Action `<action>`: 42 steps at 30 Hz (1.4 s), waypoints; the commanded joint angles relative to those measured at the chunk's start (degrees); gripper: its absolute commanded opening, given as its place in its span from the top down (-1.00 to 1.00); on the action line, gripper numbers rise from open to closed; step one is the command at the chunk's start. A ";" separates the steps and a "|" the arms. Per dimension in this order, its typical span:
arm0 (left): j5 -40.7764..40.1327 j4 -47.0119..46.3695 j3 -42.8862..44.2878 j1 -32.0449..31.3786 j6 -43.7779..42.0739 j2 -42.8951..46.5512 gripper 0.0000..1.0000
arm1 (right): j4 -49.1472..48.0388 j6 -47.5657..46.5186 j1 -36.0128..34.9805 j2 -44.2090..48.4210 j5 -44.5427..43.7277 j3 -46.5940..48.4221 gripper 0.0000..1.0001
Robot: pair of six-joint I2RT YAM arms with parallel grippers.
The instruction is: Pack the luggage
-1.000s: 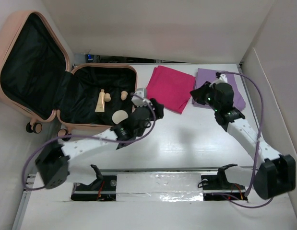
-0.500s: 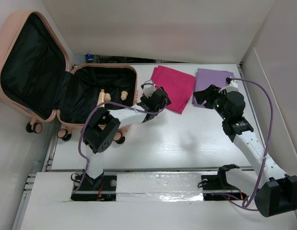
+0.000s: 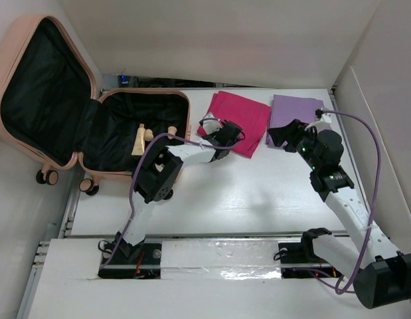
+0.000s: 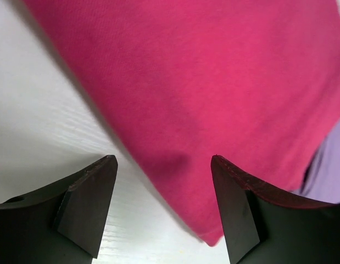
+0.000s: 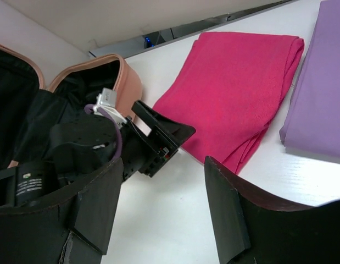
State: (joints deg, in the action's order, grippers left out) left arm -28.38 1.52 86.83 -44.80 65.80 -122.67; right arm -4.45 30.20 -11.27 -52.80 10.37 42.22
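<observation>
The peach-pink luggage [image 3: 46,40] lies open at the far left, its black lining showing; its near rim also shows in the right wrist view [image 5: 128,82]. A cream tube [image 3: 137,141] and small tan pieces [image 3: 170,131] lie inside. A folded magenta cloth [image 3: 240,119] lies beside it, and also shows in the right wrist view [image 5: 235,93]. My left gripper [image 3: 233,135] is open and empty, its jaws low over the cloth's near edge [image 4: 213,110]. My right gripper [image 3: 279,136] is open and empty above the table, by the purple cloth [image 3: 295,113].
The purple cloth also shows in the right wrist view [image 5: 318,82], lying right of the magenta one. Pale walls close in the table at the back and right. The left arm stretches across the table from the luggage's front corner.
My left gripper has come down low over the near edge of the magenta cloth. My right arm has drawn slightly right.
</observation>
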 commanded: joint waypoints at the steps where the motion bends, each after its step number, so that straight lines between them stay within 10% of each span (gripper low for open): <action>1: -1.86 4.89 1.85 0.76 6.88 -0.63 -0.32 | -2.32 -0.84 0.11 1.64 0.70 -0.12 -0.33; 11: 2.71 6.13 5.80 3.40 11.45 -7.04 -0.28 | -2.23 -0.58 0.11 1.55 2.28 -0.20 -0.32; 26: 2.18 -8.80 3.18 6.12 -0.84 -7.15 0.67 | -0.83 -0.14 0.11 4.02 0.44 -0.29 -0.30; 28: 5.86 -13.37 1.25 7.87 -4.87 -6.79 1.00 | -0.74 -0.14 0.11 4.10 0.35 -0.20 -0.30; 36: 21.41 -28.58 -8.25 14.29 -17.18 1.81 1.00 | -0.47 -0.22 0.11 4.81 0.09 -0.20 -0.30; 42: 34.94 -18.27 -3.00 17.19 -29.30 9.73 1.00 | -0.74 -0.14 0.11 4.54 0.26 -0.20 -0.30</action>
State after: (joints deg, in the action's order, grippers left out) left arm -1.45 -20.03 78.67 -29.78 46.22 -121.49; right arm -3.84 30.24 -11.27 -48.84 10.96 42.17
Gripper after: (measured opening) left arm 0.066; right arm 0.650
